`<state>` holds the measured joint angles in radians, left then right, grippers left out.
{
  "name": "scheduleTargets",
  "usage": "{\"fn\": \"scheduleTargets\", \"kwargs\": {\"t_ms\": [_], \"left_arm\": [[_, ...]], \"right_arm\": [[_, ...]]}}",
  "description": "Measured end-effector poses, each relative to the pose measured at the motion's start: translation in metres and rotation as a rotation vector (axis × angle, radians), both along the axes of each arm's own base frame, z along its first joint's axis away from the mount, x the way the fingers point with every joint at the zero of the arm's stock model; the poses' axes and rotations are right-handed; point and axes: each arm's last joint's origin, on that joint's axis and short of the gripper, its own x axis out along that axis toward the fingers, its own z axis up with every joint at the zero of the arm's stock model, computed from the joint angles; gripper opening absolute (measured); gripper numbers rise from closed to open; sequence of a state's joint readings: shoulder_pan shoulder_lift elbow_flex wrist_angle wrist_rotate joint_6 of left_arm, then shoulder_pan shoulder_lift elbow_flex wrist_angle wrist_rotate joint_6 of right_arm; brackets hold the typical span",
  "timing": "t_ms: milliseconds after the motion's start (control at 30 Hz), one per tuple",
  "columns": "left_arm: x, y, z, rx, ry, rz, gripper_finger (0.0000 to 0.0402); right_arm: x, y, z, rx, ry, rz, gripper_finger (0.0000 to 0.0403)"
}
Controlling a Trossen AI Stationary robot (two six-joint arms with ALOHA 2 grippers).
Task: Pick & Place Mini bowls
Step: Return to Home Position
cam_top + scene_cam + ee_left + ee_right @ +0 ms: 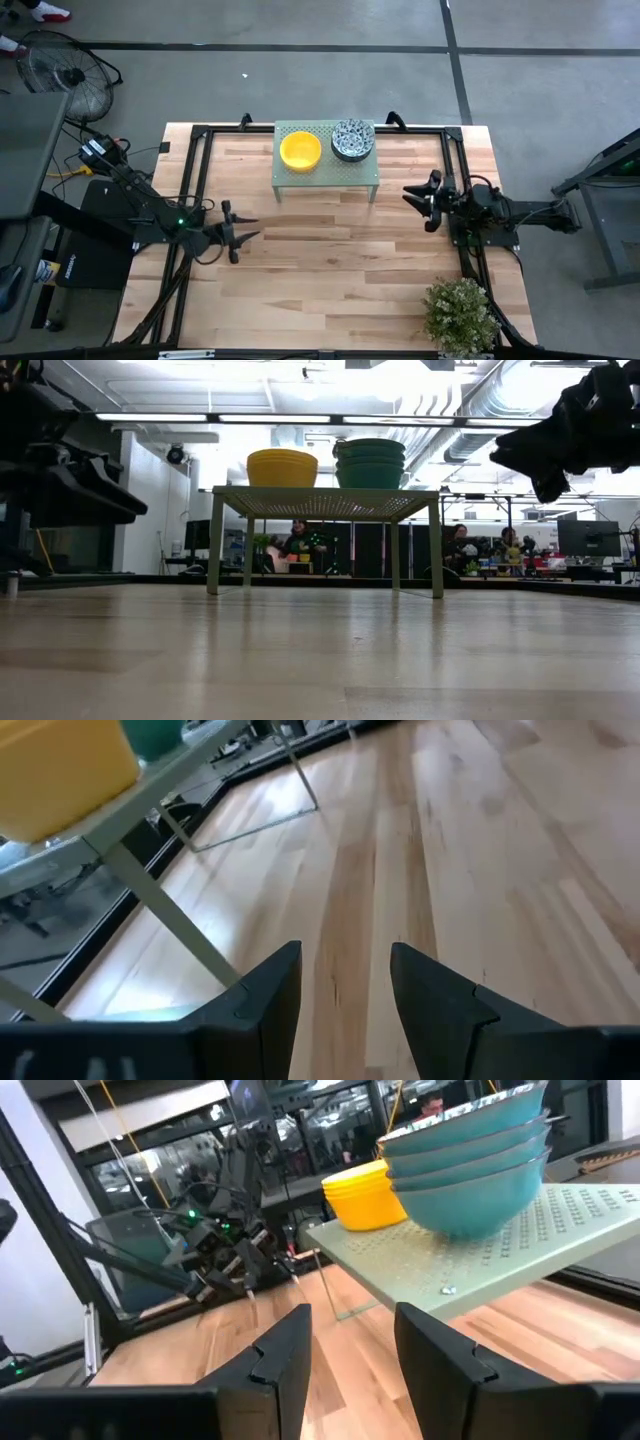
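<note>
left gripper [345,982] hovers over the wooden table [330,285], fingers spread and empty; right gripper [352,1342] too. i see yellow bowls [300,150] and teal patterned bowls [352,139] in two stacks, side by side on the green rack [325,178].

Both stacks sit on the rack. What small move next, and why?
Probably draw both arms back to rest: the stack of plain yellow bowls and the stack of blue-patterned teal bowls sit on the pale green perforated metal rack, no bowl shows on the wooden table, and the left gripper and right gripper are open, empty, clear of it.
</note>
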<state>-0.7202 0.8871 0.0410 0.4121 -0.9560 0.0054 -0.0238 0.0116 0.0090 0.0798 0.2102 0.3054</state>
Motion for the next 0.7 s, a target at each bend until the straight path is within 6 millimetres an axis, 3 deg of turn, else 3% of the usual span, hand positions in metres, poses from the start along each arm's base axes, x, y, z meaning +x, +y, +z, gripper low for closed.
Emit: {"fn": "scheduleTargets", "kwargs": {"t_ms": [700], "left_arm": [[-0.0003, -0.0076, -0.0045, -0.077, 0.107, -0.264, 0.0152]], "right_arm": [[0.0007, 0.0002, -0.0025, 0.007, 0.027, 0.008, 0.0133]]}}
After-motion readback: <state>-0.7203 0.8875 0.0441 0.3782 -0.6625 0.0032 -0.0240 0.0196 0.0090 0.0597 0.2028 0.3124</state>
